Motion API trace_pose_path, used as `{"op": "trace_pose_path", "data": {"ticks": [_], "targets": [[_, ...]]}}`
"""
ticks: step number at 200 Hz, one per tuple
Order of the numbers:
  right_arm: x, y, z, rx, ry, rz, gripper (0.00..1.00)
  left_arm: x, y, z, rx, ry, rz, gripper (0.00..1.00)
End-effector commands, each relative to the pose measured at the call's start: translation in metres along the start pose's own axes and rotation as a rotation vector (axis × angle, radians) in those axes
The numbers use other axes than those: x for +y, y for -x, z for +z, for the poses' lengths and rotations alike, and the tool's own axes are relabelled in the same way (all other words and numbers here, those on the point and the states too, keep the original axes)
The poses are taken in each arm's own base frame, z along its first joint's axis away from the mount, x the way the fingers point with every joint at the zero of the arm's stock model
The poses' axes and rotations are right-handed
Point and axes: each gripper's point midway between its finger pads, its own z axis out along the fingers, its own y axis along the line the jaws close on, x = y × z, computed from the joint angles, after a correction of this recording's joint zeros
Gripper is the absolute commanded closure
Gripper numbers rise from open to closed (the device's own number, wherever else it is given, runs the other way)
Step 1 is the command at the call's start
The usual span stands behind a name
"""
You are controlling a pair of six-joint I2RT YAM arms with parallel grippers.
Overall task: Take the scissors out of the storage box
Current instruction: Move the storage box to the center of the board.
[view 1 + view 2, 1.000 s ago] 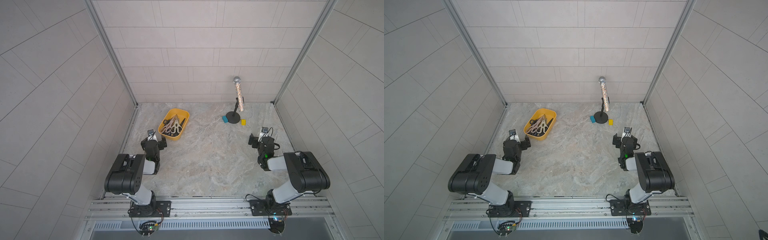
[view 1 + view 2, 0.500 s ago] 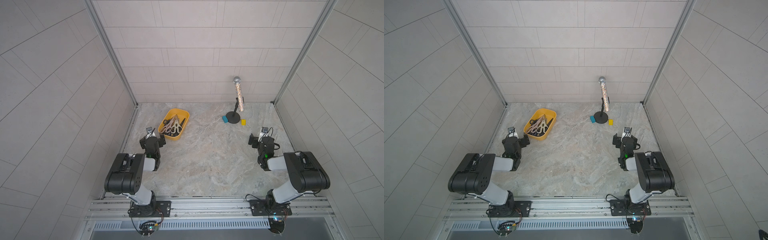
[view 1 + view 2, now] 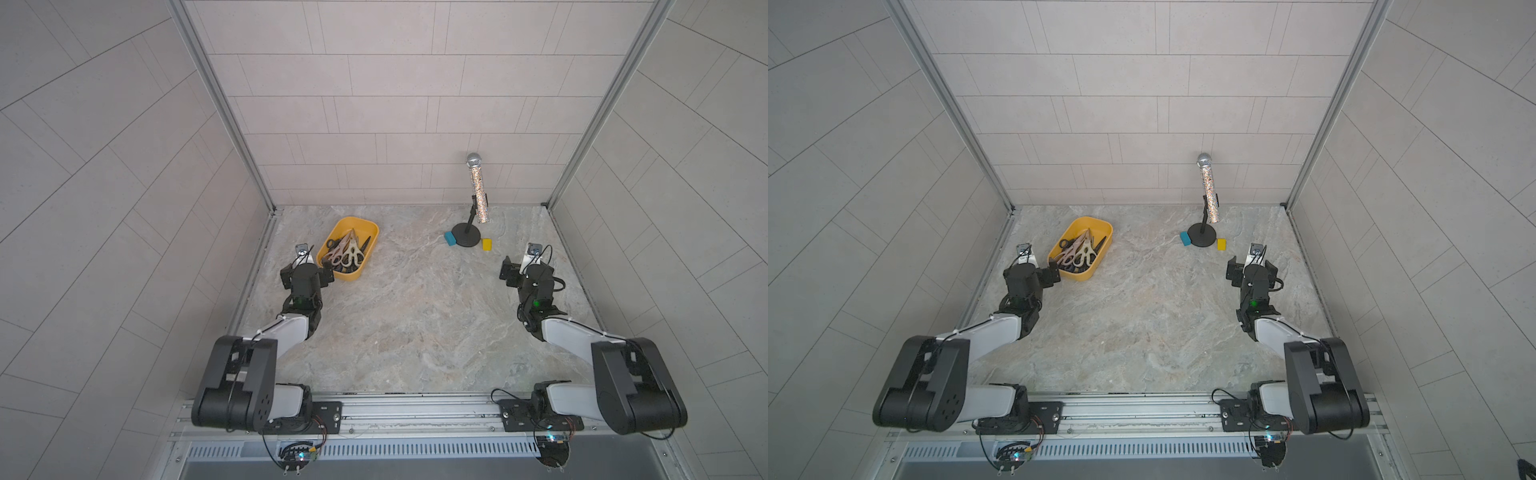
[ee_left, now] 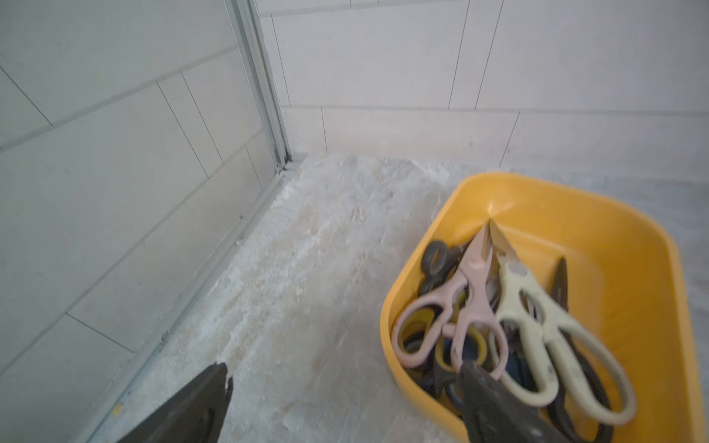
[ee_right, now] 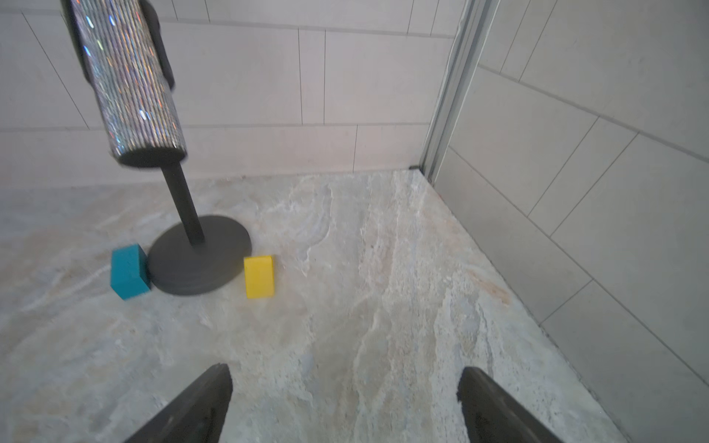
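Hovering apart and empty at the near left corner of the yellow storage box (image 4: 633, 249), far left on the surface (image 4: 307, 268), the left fingers (image 4: 491, 406) face the scissors (image 4: 475, 303) heaped inside it; their handles interlock, so lifting one pair could drag others out or tip the box. The right fingers (image 5: 199, 402), also apart and empty, hang near the microphone stand (image 5: 199, 261)

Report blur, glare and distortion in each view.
Both top views: sharp and evenly lit, with wall lines bowed by the wide lens. Left wrist: storage box and scissors slightly smeared, table washed out pale. Right wrist: soft throughout, microphone sparkling with highlights, yellow block fuzzy at the edges.
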Motion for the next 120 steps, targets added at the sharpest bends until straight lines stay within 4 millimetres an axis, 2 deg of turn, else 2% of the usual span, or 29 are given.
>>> {"op": "trace_pose_path", "data": {"ticks": [1,13,34,56,61,78,91,120], "targets": [[-0.003,0.016,-0.011,0.138,-0.041,0.113,0.05,0.010,-0.002,-0.015,0.155,0.032,-0.006,0.00],[0.003,0.024,-0.015,0.204,-0.034,0.138,0.06,0.009,0.003,-0.022,0.194,0.022,-0.012,0.00],[0.019,0.025,-0.026,0.337,-0.008,0.139,0.10,0.012,0.008,-0.035,0.255,0.017,-0.010,0.00],[0.027,0.014,-0.038,0.469,-0.018,0.152,0.12,0.013,0.003,-0.041,0.351,-0.001,0.027,0.00],[0.031,0.011,-0.040,0.497,0.000,0.156,0.16,0.013,0.000,-0.041,0.378,-0.004,0.026,0.00],[0.046,-0.006,-0.052,0.599,0.030,0.132,0.21,0.012,-0.003,-0.034,0.448,-0.028,0.019,0.00],[0.056,-0.020,-0.062,0.679,0.053,0.098,0.25,0.006,0.003,-0.024,0.470,-0.052,0.022,0.00],[0.064,-0.052,-0.086,0.817,0.059,0.036,0.29,-0.014,0.007,0.008,0.588,-0.154,-0.061,0.01]]}}
